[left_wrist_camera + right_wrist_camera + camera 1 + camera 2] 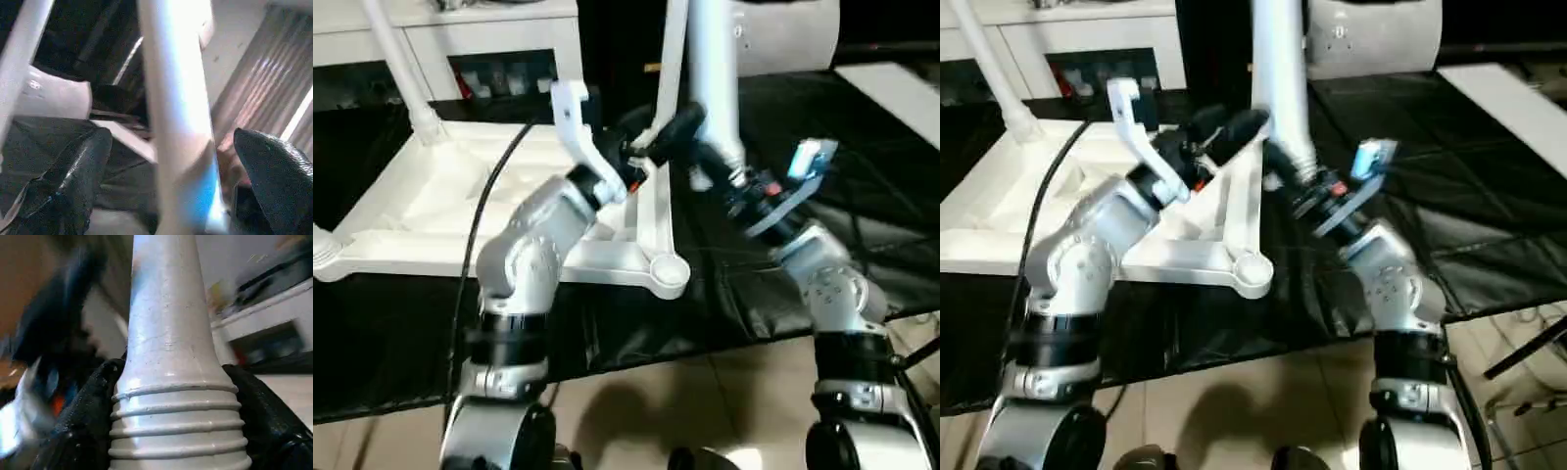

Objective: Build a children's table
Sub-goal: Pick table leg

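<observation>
I had the tabletop lying upside down on the black mat, ribbed underside up, with three white legs already standing in its corner sockets and the empty near right socket facing me. My right hand was pinching a fourth leg at its ridged, threaded end, a black finger pressed to each side of the ridges. That leg stood nearly upright just off the tabletop's right rim, above the mat. My left hand sat with its fingers spread wide on either side of the same leg's shaft, and I could see gaps between both pads and the tube. Behind the tabletop stood a white cabinet with glass doors.
</observation>
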